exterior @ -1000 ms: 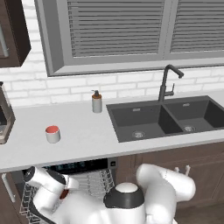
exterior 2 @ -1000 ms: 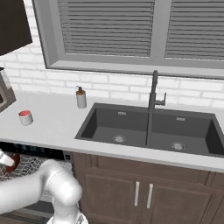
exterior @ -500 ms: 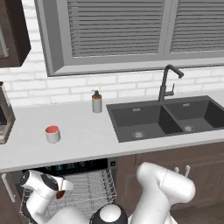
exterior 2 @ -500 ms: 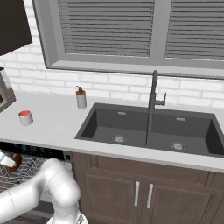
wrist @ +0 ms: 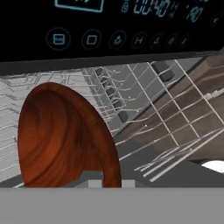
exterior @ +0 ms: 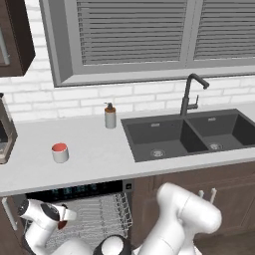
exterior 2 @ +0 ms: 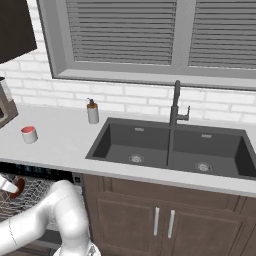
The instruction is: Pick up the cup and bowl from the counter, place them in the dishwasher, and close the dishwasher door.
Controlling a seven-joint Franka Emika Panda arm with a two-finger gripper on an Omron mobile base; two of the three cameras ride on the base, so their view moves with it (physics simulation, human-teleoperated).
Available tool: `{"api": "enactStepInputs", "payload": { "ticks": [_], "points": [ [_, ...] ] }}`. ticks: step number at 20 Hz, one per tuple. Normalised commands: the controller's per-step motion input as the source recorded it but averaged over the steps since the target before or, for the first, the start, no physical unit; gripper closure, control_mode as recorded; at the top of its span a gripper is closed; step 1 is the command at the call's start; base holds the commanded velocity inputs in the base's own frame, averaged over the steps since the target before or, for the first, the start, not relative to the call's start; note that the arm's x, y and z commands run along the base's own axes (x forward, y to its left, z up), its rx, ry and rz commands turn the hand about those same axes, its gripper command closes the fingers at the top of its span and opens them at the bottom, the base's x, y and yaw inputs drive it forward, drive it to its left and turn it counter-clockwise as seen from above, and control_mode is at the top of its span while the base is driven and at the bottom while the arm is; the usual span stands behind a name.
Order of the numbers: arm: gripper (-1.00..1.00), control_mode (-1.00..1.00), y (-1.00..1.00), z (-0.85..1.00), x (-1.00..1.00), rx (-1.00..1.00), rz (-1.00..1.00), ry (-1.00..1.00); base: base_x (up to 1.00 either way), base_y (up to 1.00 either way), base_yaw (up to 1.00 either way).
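Kitchen scene, rendered, ordered from the robot outward. Lowest and nearest, the white arm reaches down to the left, where the two-finger gripper (exterior: pixel 61 224) is clenched on the rim of the shallow round reddish-brown wooden bowl (wrist: pixel 65 136); the bowl shows as a small red-brown patch at the hand in both base views (exterior 2: pixel 17 186). In the hand view the bowl stands on edge, its hollow turned toward the camera, in front of the white wire rack (wrist: pixel 166 113). The rack is drawn out of the open under-counter dishwasher (exterior: pixel 94 209), whose black control strip (wrist: pixel 131 26) with blue marks runs across just under the counter edge. Brown wooden cabinet doors (exterior 2: pixel 165 220) stand to the right of the dishwasher, under the sink. Above lies the long light grey-white countertop (exterior: pixel 94 154). On it, well left of the dark double sink (exterior: pixel 191 134), rests the small grey-white cup with a red top (exterior: pixel 60 152), upright and apart from everything else. Farther back, near the wall, stands the taller grey soap dispenser with a brown pump (exterior: pixel 110 116). A dark tap (exterior: pixel 191 93) rises behind the sink. White brick wall and a grey louvred window (exterior: pixel 149 35) close the scene.
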Motion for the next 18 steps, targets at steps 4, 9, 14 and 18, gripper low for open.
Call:
{"api": "enactStepInputs", "payload": {
  "ticks": [4, 9, 14, 18],
  "points": [
    [-1.00, -1.00, 0.39, -0.42, 0.41, 0.00, 0.00, 0.00, 0.00, 0.00, 0.00],
    [-1.00, -1.00, 0.28, -0.14, 0.17, 0.00, 0.00, 0.00, 0.00, 0.00, 0.00],
    [-1.00, -1.00, 0.06, 0.02, -0.07, 0.00, 0.00, 0.00, 0.00, 0.00, 0.00],
    [-1.00, -1.00, 0.00, 0.08, -0.09, 0.00, 0.00, -0.01, 0.00, 0.00, 0.00]
  ]
}}
